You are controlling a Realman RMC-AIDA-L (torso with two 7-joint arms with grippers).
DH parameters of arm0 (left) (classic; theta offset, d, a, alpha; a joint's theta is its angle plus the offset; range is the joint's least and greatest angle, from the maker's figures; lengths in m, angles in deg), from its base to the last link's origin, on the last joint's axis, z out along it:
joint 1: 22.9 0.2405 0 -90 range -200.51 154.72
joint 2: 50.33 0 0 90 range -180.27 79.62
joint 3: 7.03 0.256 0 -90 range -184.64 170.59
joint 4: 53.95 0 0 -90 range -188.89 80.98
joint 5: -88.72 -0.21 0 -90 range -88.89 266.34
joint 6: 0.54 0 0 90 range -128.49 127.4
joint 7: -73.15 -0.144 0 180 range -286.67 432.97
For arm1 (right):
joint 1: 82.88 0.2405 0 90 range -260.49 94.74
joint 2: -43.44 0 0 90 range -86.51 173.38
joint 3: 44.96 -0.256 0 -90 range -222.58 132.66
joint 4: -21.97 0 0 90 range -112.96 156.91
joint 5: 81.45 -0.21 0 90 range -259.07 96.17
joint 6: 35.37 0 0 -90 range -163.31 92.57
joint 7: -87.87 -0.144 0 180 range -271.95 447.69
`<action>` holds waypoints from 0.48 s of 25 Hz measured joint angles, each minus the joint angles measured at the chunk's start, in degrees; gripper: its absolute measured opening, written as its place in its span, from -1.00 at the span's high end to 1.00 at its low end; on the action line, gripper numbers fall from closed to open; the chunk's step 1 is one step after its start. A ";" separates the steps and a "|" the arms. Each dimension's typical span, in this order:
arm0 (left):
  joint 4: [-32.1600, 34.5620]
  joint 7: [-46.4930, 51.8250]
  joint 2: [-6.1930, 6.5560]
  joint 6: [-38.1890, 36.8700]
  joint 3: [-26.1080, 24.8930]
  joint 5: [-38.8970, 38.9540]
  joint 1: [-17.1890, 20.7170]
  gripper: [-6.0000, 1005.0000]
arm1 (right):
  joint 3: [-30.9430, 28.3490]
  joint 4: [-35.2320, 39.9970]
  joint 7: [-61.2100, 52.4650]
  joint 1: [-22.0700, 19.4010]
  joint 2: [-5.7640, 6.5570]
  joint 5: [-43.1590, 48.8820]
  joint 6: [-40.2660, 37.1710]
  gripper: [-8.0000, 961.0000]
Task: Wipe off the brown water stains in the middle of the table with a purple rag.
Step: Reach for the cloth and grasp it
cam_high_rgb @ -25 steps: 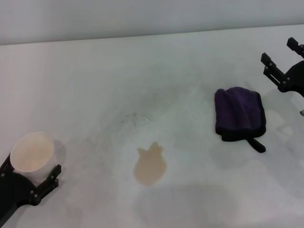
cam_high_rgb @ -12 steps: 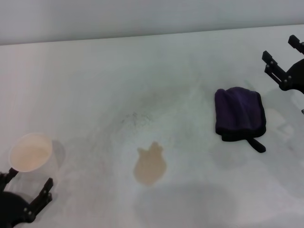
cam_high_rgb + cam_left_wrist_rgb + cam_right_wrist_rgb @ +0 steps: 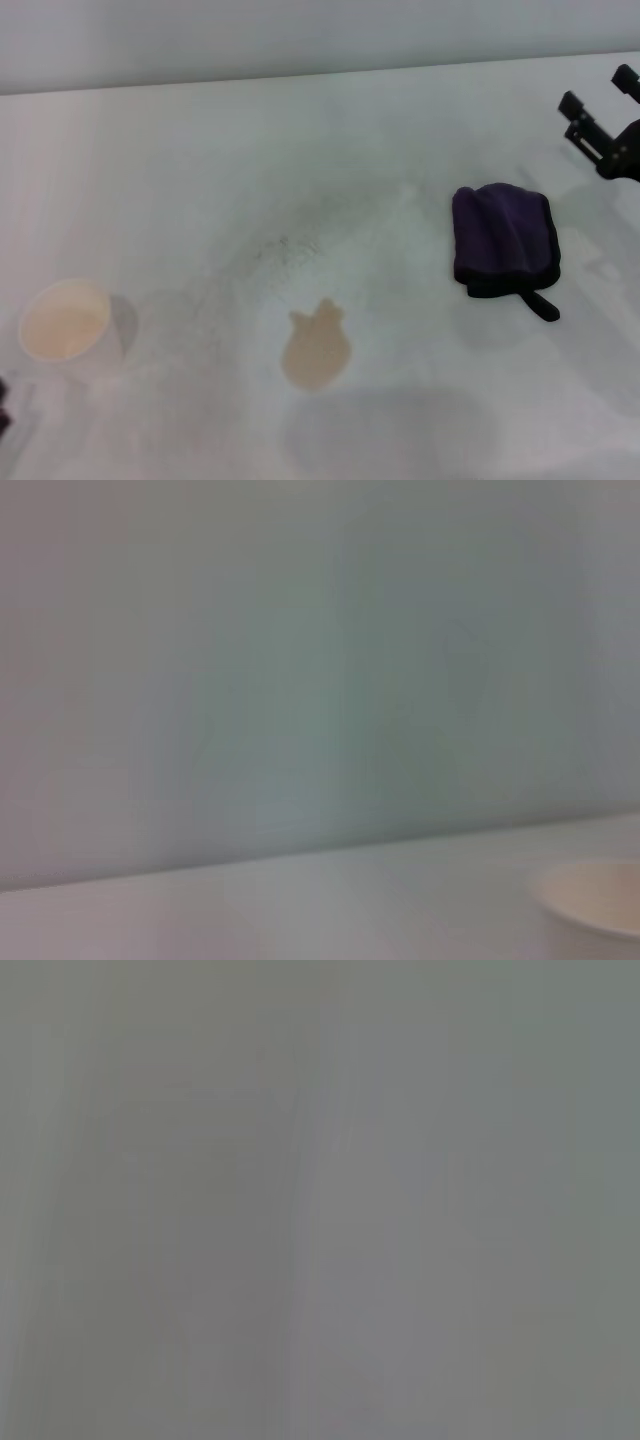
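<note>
- The small dark purple soft cloth rag with black edging (image 3: pixel 502 240) lies bunched on the wide white smooth counter (image 3: pixel 330 150), its short black loop tab pointing toward the robot; nothing grips it, so I judge the wiping not yet begun.
- The light-brown, roundish water stain with little lobes on its far edge (image 3: pixel 317 347) sits near the middle of the counter, well apart from the rag and to its left, still wet-looking and unwiped.
- The right gripper (image 3: pixel 601 108) hangs beyond the rag at the head view's right edge, its fingers spread apart and empty, likely the arm placed to fetch the rag since it is the nearer one.
- The white paper cup (image 3: pixel 68 327) stands free on the left, off the wiping path; only a dark sliver shows at the head view's lower left corner, so I cannot tell the left gripper's fingers.
- The left wrist view adds only the cup's rim and a counter edge against a plain wall; the right wrist view shows featureless grey.
- Only the head view shows rag, stain and faint grey speckled smudge (image 3: pixel 288 247) together.
</note>
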 joint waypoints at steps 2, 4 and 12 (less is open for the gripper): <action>0.01 0.07 0.03 -1.46 0.00 2.98 0.83 -0.78 | -0.15 1.90 -8.73 -0.87 0.30 0.00 -0.62 -0.54; 0.01 0.09 0.06 -2.41 0.00 5.35 1.21 -0.78 | -0.19 2.79 -12.02 -1.22 0.39 0.00 -1.18 -0.54; -0.20 0.20 0.29 -3.73 0.00 14.54 1.00 -0.78 | 1.25 18.06 -47.28 -3.45 1.28 12.52 -10.04 -0.53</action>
